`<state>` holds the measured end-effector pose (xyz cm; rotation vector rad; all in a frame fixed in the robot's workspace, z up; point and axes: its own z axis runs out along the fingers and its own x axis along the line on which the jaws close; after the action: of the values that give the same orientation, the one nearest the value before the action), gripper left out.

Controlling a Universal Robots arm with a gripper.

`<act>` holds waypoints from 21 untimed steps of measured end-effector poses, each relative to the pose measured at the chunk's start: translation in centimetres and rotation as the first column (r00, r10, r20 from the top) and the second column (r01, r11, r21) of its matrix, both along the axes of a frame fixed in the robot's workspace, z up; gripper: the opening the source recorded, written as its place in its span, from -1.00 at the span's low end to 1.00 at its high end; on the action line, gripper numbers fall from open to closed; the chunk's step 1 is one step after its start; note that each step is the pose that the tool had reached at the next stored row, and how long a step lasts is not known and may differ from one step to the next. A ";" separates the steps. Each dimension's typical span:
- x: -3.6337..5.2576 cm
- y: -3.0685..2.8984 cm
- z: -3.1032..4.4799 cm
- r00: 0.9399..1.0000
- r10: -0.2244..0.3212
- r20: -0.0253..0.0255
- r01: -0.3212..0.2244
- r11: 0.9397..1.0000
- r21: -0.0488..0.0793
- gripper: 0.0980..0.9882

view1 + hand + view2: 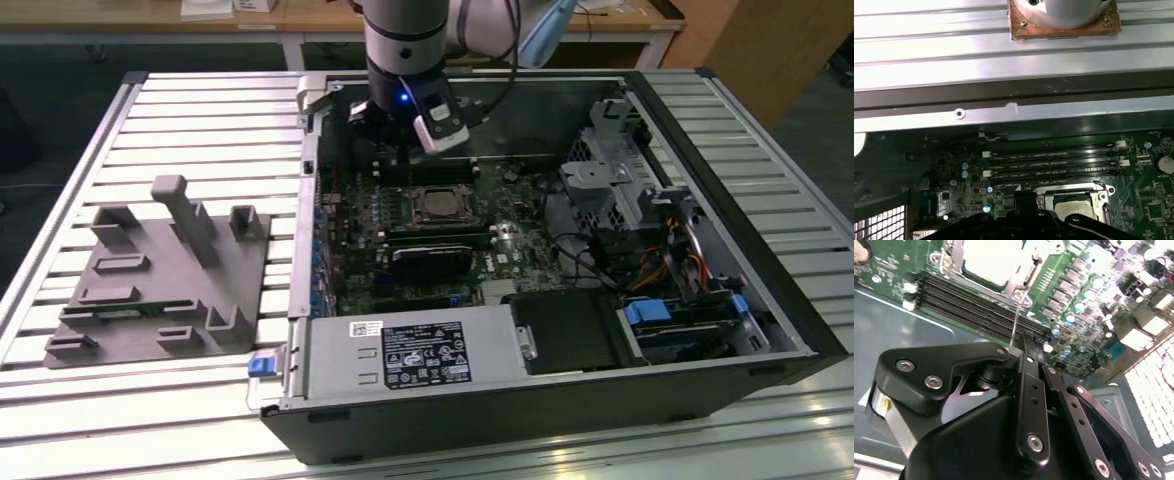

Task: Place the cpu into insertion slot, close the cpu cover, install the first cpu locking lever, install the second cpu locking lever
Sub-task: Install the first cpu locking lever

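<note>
Exterior view: bright, even light from above. Bench (174, 110) slats glare white toward the near edge. The computer case (534, 410) interior sits in shade, darkest under the arm (400, 40).

Second wrist view: the black gripper (1015, 346) is close to the lens and soft. The circuit board (1089, 305) is washed white in places, and the cpu (986, 260) glares.

First wrist view: board dim, bench slats bright, perhaps overexposed.

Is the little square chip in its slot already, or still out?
In. In the second wrist view the cpu lies flat inside the insertion slot, silvery metal framing its pale face.
</note>
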<state>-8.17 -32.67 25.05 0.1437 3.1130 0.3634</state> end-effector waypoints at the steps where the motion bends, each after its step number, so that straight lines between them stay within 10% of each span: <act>1: 0.20 0.00 -0.02 1.000 0.000 0.000 0.000 1.000 0.000 -0.98; 12: 1.31 0.01 -0.20 1.000 0.000 0.001 0.000 1.000 -0.003 -0.98; 21: 1.32 0.00 -0.67 1.000 0.000 0.014 0.000 0.999 -0.036 -0.98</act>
<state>-6.85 -32.67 24.38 0.1403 3.1033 0.3066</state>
